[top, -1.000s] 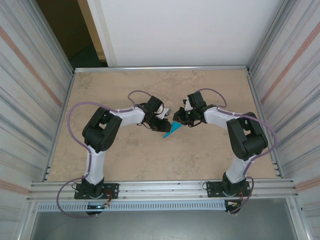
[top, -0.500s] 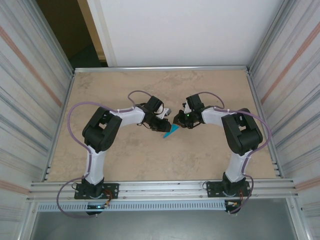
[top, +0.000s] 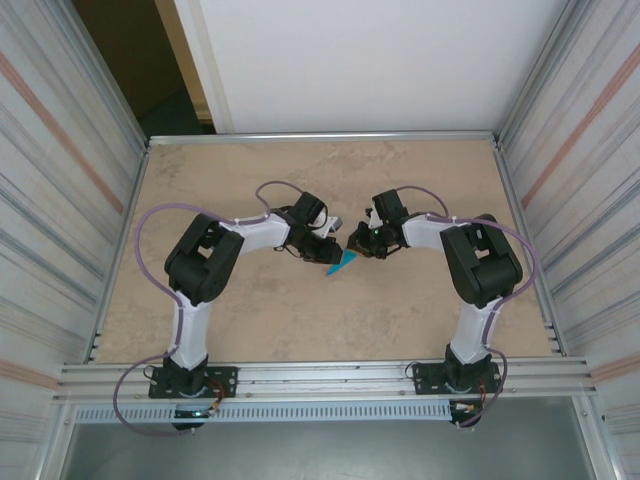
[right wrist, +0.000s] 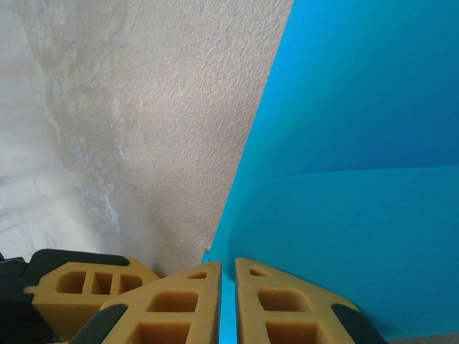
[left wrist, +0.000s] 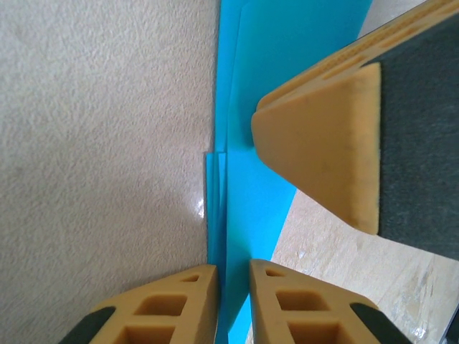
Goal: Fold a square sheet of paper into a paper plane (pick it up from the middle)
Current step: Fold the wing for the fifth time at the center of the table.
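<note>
Sam: Where is the blue paper [top: 345, 263] right now?

Me: I see it near the middle of the table [top: 250, 320]; it is folded up small and pointy; its thin tip aims toward the near left corner of the table, and its wide end aims toward the far right corner.

Sam: Is it lying flat on the table?

Me: I cannot tell; it may be touching the table or just above it; in my left wrist view I see a few thin layers stacked along one edge.

Sam: What is your left gripper [top: 332, 251] doing?

Me: It sits just left of the table's middle; its two yellow fingers [left wrist: 172, 308] are pressed almost together; a thin strip of the blue paper is pinched between them, so it is clenched on the paper.

Sam: And your right gripper [top: 353, 246]?

Me: It sits just right of the table's middle, very near the left one; its fingers [right wrist: 287, 312] are squeezed close too; the paper's edge runs into the small gap between them, so it is also gripping the paper.
</note>
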### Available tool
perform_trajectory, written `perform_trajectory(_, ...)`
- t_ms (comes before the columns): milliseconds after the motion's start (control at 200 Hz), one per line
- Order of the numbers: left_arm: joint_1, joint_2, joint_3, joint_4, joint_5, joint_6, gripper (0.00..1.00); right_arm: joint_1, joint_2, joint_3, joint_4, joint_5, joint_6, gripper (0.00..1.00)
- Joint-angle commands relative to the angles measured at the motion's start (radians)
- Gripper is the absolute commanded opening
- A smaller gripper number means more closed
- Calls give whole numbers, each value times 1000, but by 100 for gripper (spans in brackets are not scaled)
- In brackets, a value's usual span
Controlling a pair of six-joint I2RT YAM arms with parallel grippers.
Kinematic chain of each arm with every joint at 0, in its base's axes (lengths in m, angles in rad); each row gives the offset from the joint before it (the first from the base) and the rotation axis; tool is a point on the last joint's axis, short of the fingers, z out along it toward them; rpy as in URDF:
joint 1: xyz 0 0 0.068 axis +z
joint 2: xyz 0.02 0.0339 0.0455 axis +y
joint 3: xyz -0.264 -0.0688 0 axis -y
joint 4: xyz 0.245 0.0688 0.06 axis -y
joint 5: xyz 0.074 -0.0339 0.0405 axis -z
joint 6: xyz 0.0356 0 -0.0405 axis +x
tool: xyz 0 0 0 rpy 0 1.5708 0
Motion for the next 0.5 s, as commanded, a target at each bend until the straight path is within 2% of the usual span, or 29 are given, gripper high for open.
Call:
perform_trajectory(0, -16, 104, -39, -82, -126, -4, 21, -6, 25, 0, -13, -6, 8, 12)
perform_trajectory(496, -14, 69, -17, -96, -123, 1, 21, -8, 60, 4, -57, 14, -11, 12)
